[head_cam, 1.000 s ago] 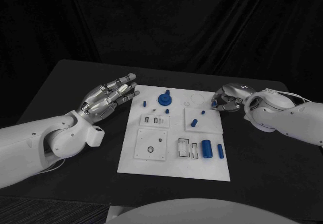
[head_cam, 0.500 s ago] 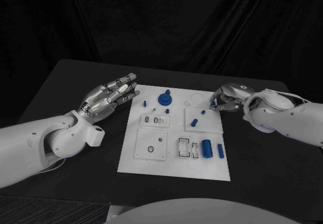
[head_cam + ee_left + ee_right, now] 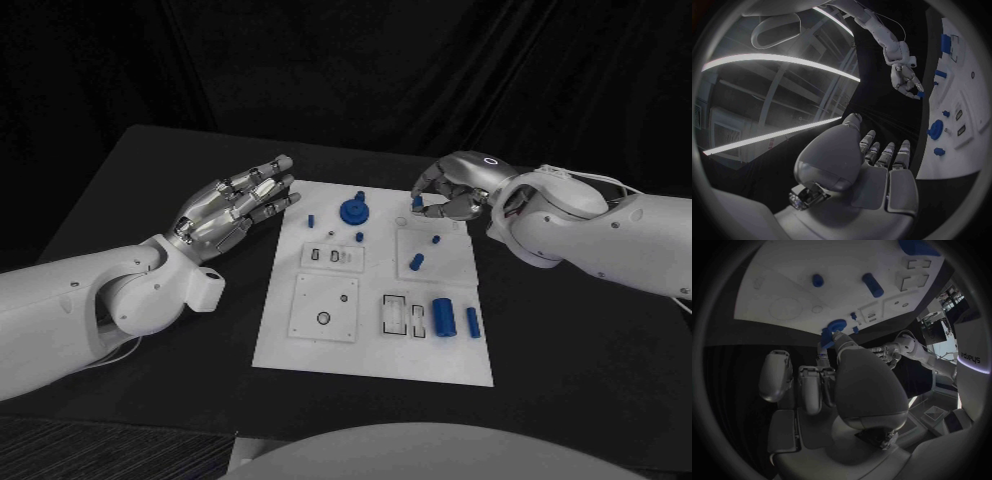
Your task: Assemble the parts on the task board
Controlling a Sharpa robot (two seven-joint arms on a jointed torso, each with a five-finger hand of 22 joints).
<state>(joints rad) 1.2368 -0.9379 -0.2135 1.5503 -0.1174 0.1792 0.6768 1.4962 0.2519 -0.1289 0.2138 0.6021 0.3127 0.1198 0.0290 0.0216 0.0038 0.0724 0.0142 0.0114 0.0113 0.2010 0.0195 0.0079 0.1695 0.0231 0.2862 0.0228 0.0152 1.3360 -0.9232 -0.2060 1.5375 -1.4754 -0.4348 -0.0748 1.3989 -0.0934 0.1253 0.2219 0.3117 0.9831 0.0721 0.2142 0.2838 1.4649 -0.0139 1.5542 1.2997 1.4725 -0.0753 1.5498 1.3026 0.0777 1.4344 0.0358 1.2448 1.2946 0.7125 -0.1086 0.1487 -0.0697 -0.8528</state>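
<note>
Moved inward over the task board (image 3: 378,345), right hand (image 3: 450,190) pinches a blue part (image 3: 418,203); left hand (image 3: 235,207) fingers spread, empty.

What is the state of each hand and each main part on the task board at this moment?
left hand: open, fingers spread, beside the board's edge.
right hand: pinching a small blue part above the task board.
blue gear: standing on the board.
blue cylinder: lying flat.
</note>
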